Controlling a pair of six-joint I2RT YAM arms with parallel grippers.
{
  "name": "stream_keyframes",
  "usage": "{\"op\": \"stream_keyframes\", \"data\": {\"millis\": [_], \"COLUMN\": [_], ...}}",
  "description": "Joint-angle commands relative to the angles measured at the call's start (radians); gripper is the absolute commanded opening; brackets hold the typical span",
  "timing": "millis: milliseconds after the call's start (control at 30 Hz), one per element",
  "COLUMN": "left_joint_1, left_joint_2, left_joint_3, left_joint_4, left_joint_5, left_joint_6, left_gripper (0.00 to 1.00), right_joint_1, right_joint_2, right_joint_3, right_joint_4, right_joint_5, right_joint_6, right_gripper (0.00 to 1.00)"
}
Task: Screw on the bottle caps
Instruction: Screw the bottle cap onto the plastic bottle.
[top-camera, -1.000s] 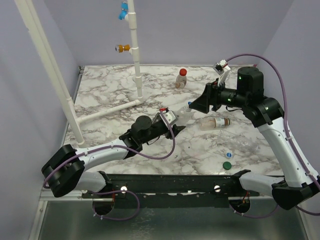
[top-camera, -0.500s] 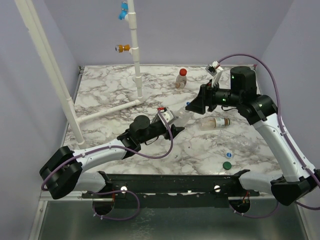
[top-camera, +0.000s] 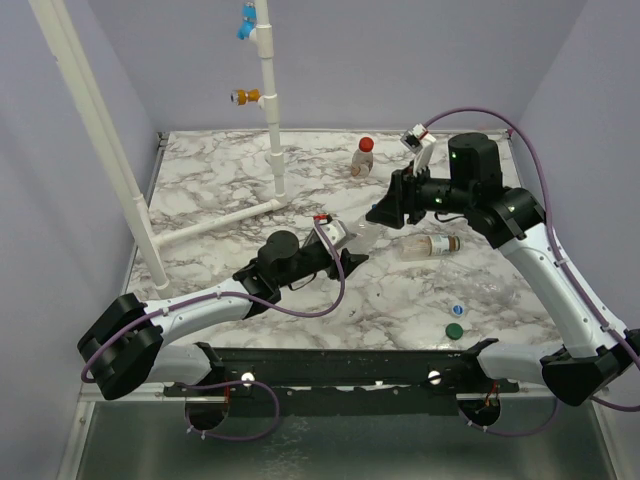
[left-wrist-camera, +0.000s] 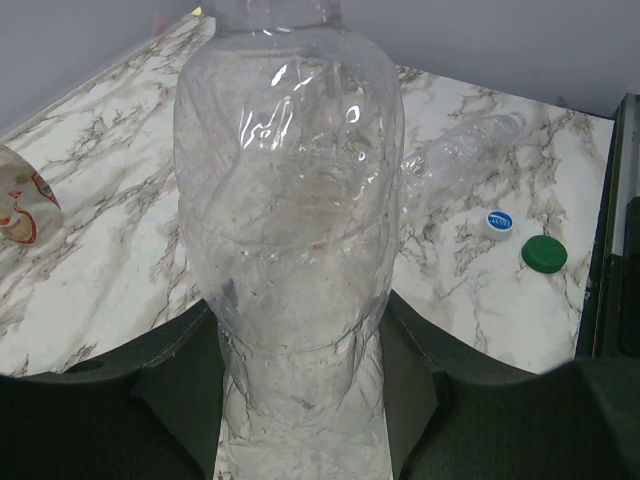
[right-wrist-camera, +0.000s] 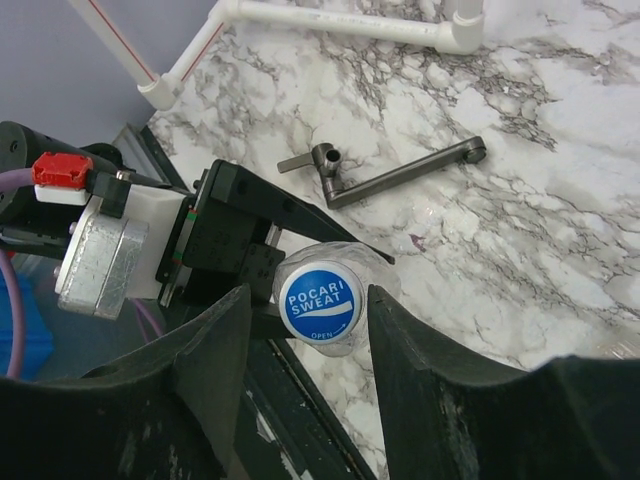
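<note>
My left gripper (left-wrist-camera: 305, 370) is shut on the lower body of a clear bottle (left-wrist-camera: 290, 200), holding it tilted up off the table (top-camera: 362, 235). A white-and-blue cap (right-wrist-camera: 320, 302) sits on that bottle's mouth. My right gripper (right-wrist-camera: 308, 310) stands open around the cap, with a narrow gap on each side. On the table in front lie another white-and-blue cap (top-camera: 457, 310) and a green cap (top-camera: 454, 330). A bottle with a mostly white label (top-camera: 430, 245) lies on its side. A red-capped bottle (top-camera: 363, 157) stands at the back.
A clear crumpled bottle (top-camera: 495, 290) lies at the right. A white pipe frame (top-camera: 270, 100) with orange (top-camera: 245, 97) and blue (top-camera: 246, 22) fittings rises at the back left. A dark metal crank (right-wrist-camera: 385, 170) lies on the marble.
My right gripper has moved left onto the bottle's mouth and its jaws have narrowed around the cap. The left arm has shifted only slightly, still holding the bottle.
</note>
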Motion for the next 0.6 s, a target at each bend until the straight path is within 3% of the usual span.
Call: {"op": "stream_keyframes", "data": {"millis": [0, 300, 567], "left_joint_1": [0.008, 0.008, 0.010], "left_joint_2": [-0.020, -0.015, -0.012], "left_joint_3": [-0.011, -0.005, -0.006], "left_joint_4": [0.011, 0.011, 0.011], "left_joint_5": [0.034, 0.039, 0.038], "left_joint_6": [-0.010, -0.010, -0.012], "left_gripper": [0.00, 0.00, 0.00], "right_joint_1": [0.008, 0.007, 0.008], "right_joint_2": [-0.014, -0.028, -0.020], "right_joint_3": [0.031, 0.029, 0.028], "right_joint_4": [-0.007, 0.008, 0.017], "right_joint_5": [0.051, 0.115, 0.072], "right_joint_6": [0.002, 0.022, 0.034], "right_gripper": [0.55, 0.56, 0.53]}}
